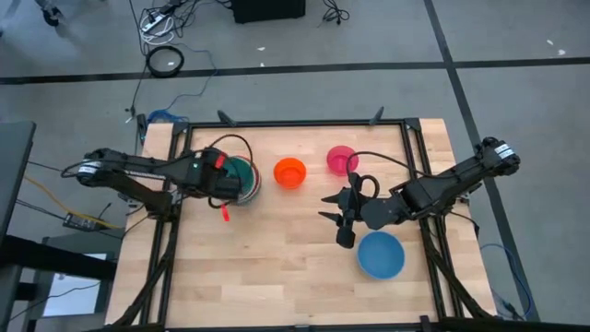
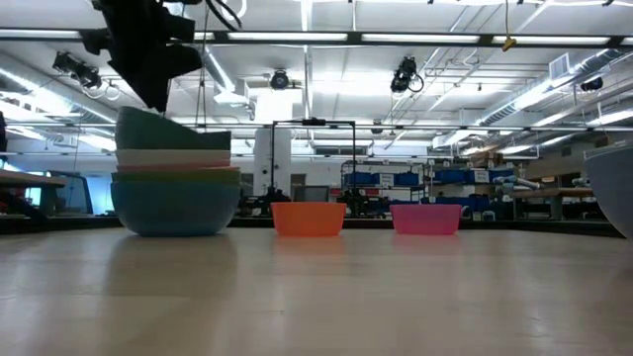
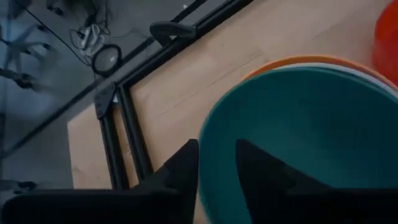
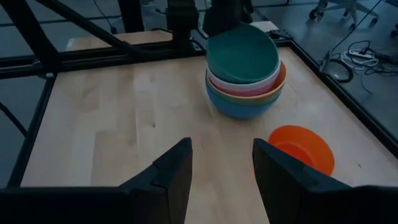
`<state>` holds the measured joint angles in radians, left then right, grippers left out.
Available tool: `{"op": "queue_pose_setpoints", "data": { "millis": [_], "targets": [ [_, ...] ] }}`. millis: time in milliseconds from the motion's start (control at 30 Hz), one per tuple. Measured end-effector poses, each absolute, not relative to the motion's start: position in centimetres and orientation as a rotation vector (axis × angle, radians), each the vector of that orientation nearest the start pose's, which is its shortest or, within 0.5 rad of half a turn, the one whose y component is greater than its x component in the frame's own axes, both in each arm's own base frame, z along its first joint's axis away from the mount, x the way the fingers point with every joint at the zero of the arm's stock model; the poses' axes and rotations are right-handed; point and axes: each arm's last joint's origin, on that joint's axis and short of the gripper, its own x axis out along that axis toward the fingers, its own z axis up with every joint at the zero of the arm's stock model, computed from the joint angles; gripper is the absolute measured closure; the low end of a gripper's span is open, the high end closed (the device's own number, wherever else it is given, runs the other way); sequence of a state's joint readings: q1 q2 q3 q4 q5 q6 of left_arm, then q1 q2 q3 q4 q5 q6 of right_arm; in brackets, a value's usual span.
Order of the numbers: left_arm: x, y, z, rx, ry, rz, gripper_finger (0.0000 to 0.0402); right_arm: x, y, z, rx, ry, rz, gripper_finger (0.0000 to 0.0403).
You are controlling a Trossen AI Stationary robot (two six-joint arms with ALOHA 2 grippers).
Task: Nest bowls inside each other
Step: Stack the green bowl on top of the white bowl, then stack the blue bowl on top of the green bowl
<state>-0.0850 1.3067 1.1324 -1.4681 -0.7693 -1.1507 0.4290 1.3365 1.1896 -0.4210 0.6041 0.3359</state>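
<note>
We log the left gripper [image 1: 230, 189] at centre left, its jaws straddling the rim of the teal bowl [image 1: 243, 172] topping the stack [image 2: 176, 188]. The right gripper [image 1: 339, 214] hangs open and empty at centre right, above the blue bowl [image 1: 381, 255].

High: straight down, whole table [image 1: 277, 267]. Low: tabletop level, facing room. Wrists close; all share bowl stack [image 4: 244, 78].

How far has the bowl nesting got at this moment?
Done: a stack of several bowls stands on the table's left side, the teal bowl topmost, tilted. In hand: the left gripper straddles the teal bowl's rim, jaws apart. Left: the orange bowl, magenta bowl and blue bowl sit loose. The right gripper hovers open, empty.
</note>
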Motion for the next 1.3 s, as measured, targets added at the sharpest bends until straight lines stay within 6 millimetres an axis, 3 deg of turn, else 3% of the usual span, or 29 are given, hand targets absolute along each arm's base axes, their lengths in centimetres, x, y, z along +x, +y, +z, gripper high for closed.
{"op": "queue_pose_setpoints", "data": {
  "millis": [300,533,667,800,1000,1300],
  "targets": [
    [17.2,0.3,31.5,-0.350,0.804,1.105,0.0258,26.6,10.4,33.2,0.049,0.483,-0.257,0.0247],
    [18.3,-0.3,31.8,-0.427,0.802,0.922,0.0257,26.2,10.4,32.6,0.083,0.539,-0.284,0.0247],
    [19.6,-1.3,33.9,-0.451,0.623,0.652,0.0257,24.8,10.4,31.3,0.147,0.695,-0.330,0.0247],
    [18.9,-1.9,36.7,-0.459,0.417,0.467,0.0257,22.6,10.6,29.8,0.333,0.961,-0.371,0.0247],
    [15.9,-1.8,38.3,-0.466,0.348,0.406,0.0257,21.3,13.8,29.5,0.582,1.119,-0.214,0.0247],
    [15.5,-2.6,37.9,-0.432,0.402,0.367,0.0257,21.5,19.2,26.2,0.573,1.249,-0.139,0.0247]
  ]
}}
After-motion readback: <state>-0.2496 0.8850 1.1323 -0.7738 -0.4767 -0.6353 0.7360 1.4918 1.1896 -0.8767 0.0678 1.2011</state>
